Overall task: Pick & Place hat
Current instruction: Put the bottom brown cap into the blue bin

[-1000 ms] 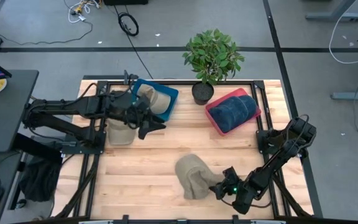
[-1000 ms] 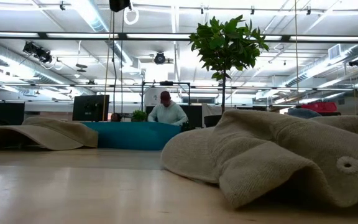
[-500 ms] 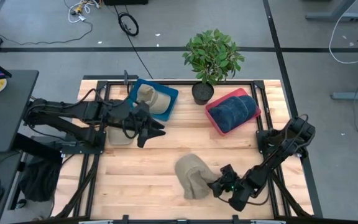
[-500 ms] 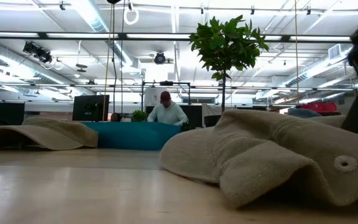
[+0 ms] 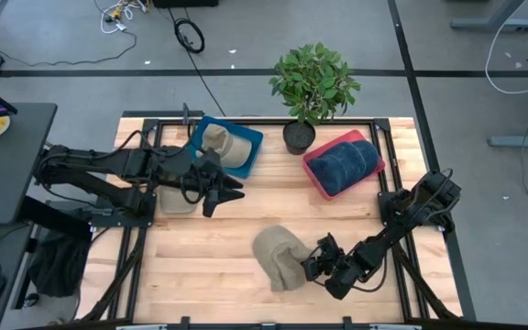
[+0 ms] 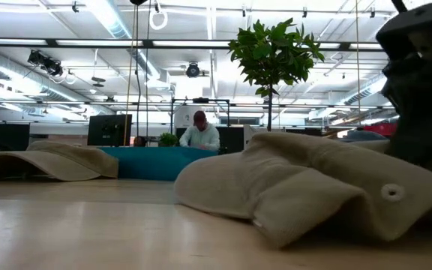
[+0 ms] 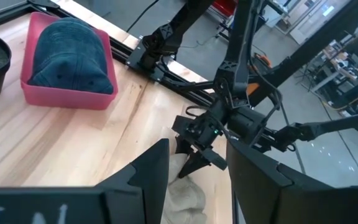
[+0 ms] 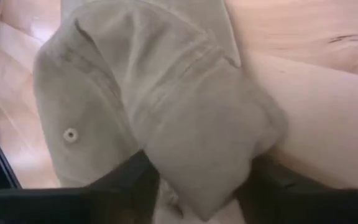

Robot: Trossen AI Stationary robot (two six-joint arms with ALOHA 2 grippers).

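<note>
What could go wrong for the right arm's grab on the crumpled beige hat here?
The right claw, fingers spread, meets the crumpled beige fabric hat at its edge, so it may pinch only a loose fold and lose it on lifting. It may also shove the hat along the wooden table rather than grip it.

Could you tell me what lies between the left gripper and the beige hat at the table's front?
Only bare wood: in the high view, nothing sits between the left gripper and the beige hat.
</note>
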